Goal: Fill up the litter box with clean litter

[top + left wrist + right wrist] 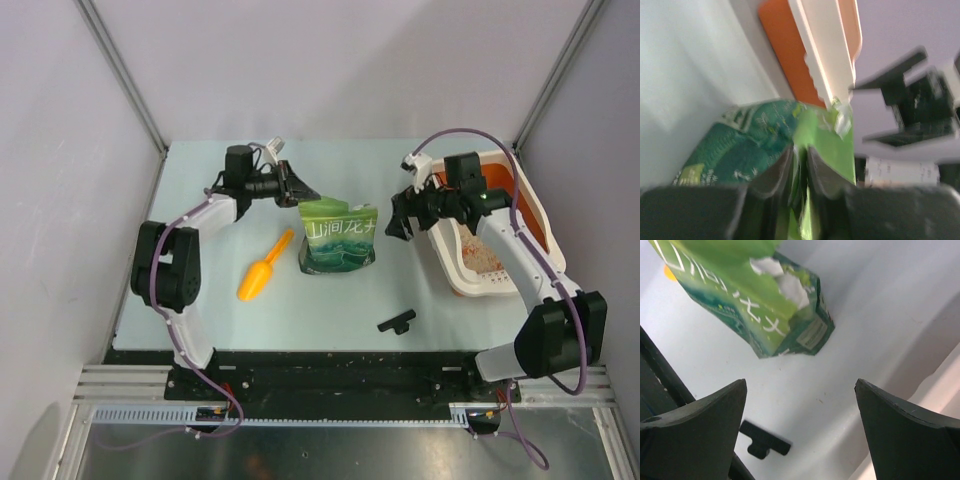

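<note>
The litter box point(462, 283), a white tray with an orange inside, lies at the right under my right arm. A patch of pale clean litter point(487, 260) lies in its near end. A green printed bag point(338, 236) stands mid-table. My left gripper point(300, 190) is shut on the bag's top edge; in the left wrist view the fingers point(775, 172) pinch the light green flap point(827, 142), with the litter box point(827, 55) beyond. My right gripper point(400, 220) is open and empty between the bag and the box; it hangs above the table point(800, 390) with the bag point(750, 305) ahead.
An orange plastic scoop point(265, 267) lies left of the bag. A small black T-shaped piece point(397, 321) lies near the table's front edge, also in the right wrist view point(765, 442). Grey walls close in the table on three sides.
</note>
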Robot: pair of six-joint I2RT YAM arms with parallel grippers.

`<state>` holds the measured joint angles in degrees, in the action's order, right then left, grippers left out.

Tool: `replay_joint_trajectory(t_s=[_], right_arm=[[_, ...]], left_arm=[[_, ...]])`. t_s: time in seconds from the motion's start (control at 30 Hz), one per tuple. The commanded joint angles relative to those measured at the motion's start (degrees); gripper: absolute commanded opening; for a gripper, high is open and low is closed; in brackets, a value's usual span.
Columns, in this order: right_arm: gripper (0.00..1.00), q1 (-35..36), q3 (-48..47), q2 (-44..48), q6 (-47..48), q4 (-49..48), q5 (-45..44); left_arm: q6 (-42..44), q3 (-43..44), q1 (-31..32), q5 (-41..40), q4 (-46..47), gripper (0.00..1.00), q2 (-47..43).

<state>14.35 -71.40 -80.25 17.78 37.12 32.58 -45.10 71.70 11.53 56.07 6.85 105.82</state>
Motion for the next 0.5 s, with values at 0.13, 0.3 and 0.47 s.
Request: replay_joint_trajectory(t_s=[0.13,0.3,0.47], right_arm=[[0.94,-0.2,-9.9,-5.0,-8.5,-9.3,6.4],[0.94,0.3,-14.0,-10.6,-12.1,-16.3,11.9],[0.93,3.1,-15.9,-14.4,-7.5,-18.6,18.3]], left_arm=[[1.2,6.2,0.0,7.0,7.0,0.0,-3.1],[6.2,4.5,0.1,10.0,9.8,0.0,-7.3],[6.4,2.3,0.1,11.7,11.2,0.0,-10.1]])
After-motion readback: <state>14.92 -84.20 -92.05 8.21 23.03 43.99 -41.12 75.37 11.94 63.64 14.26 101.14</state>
